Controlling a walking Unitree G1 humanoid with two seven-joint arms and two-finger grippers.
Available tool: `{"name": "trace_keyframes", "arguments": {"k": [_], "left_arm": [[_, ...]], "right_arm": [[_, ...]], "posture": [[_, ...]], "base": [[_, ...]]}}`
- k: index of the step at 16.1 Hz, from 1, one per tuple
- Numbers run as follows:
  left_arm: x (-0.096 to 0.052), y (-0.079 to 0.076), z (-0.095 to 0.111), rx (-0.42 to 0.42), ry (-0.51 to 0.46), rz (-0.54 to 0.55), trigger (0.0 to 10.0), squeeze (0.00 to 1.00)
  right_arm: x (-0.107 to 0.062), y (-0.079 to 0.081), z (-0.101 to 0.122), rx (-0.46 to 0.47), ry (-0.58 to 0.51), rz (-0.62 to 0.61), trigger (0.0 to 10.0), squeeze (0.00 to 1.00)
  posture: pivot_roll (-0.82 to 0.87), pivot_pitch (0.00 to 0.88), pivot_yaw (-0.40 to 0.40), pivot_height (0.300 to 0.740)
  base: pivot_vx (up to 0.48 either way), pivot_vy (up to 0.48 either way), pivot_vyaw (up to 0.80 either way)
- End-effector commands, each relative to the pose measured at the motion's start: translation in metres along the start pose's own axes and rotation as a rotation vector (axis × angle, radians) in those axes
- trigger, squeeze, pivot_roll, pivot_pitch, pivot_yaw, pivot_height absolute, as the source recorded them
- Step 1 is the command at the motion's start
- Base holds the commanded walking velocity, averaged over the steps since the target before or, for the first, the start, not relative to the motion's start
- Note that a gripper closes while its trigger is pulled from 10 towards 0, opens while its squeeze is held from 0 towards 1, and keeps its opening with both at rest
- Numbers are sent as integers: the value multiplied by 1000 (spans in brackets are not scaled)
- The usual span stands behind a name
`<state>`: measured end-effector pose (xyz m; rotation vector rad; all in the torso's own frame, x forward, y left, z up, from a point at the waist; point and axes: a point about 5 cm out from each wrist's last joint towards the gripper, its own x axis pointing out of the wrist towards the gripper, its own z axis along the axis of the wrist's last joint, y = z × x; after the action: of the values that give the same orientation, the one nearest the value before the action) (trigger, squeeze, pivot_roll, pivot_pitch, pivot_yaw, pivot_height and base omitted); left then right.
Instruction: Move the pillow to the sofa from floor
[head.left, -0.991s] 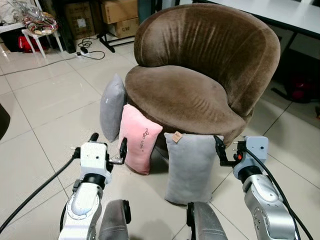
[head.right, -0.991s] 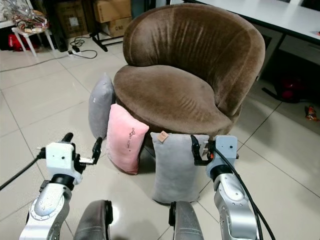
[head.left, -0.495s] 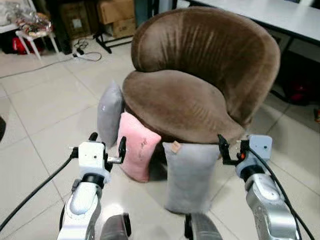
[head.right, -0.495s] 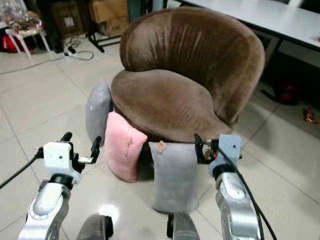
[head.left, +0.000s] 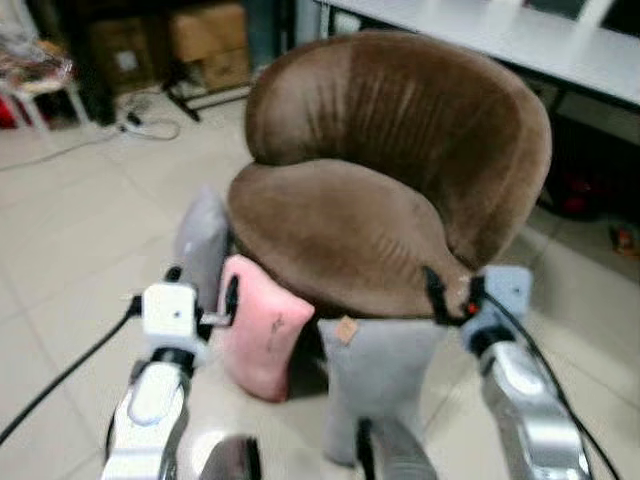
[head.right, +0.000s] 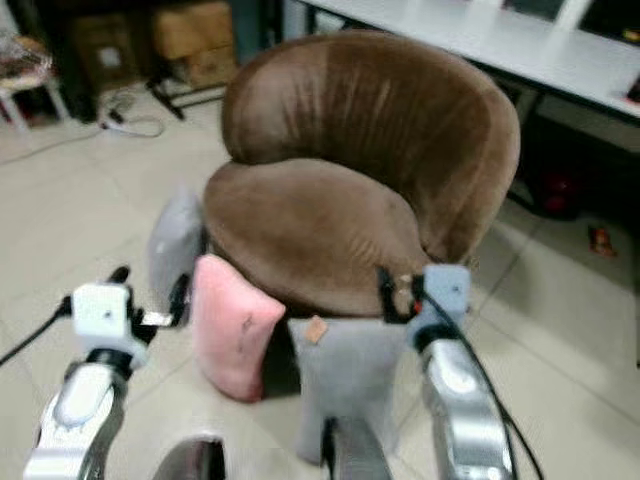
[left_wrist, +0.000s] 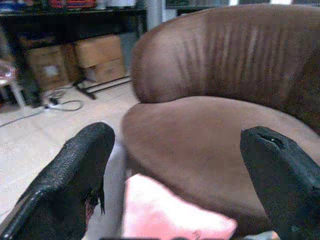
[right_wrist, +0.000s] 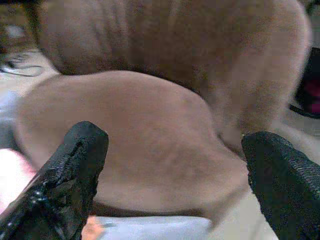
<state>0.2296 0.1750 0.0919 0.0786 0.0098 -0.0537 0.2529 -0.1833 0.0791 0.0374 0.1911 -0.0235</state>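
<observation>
A brown round sofa chair (head.left: 380, 200) stands before me on the tiled floor. Three pillows lean against its base: a pink one (head.left: 258, 335), a grey one (head.left: 375, 375) in front with a small tan tag, and another grey one (head.left: 200, 245) on the left. My left gripper (head.left: 203, 283) is open, held in front of the pink pillow and apart from it. My right gripper (head.left: 450, 290) is open at the seat's front right edge, above the front grey pillow. In the left wrist view the pink pillow (left_wrist: 170, 212) lies between the fingers (left_wrist: 70, 175). The picture is blurred.
Cardboard boxes (head.left: 205, 40) and dark shelving stand at the back left, with cables (head.left: 140, 125) on the floor. A white table (head.left: 500, 40) runs behind the chair, with a red object (head.left: 580, 190) under it. Open tiles lie to the left.
The camera has moved closer to the chair, so the whole scene has shifted and blurred. Both grippers stay open and now sit nearer the pillows and the seat edge.
</observation>
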Motion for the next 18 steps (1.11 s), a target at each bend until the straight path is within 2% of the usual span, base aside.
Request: {"name": "trace_keyframes", "arguments": {"k": [1,5,7,18], "left_arm": [[0,-5,0,-12,-2,-17,10000,0],[1,-6,-1,-10,7,-24,10000,0],[1,-8,-2,-6,13,-31,10000,0],[-2,-15,-6,28,28,-59,10000,0]], "right_arm": [[0,-5,1,-2,1,-22,10000,0],[1,-5,0,-5,7,-25,10000,0],[1,-4,-3,5,33,-6,10000,0],[3,-7,-4,-15,52,-1,10000,0]], "posture": [[-62,0,-30,623],[-60,0,-29,623],[-60,0,-30,623],[-55,0,-46,509]], "base": [[450,0,0],[440,0,0],[0,0,0],[0,0,0]]}}
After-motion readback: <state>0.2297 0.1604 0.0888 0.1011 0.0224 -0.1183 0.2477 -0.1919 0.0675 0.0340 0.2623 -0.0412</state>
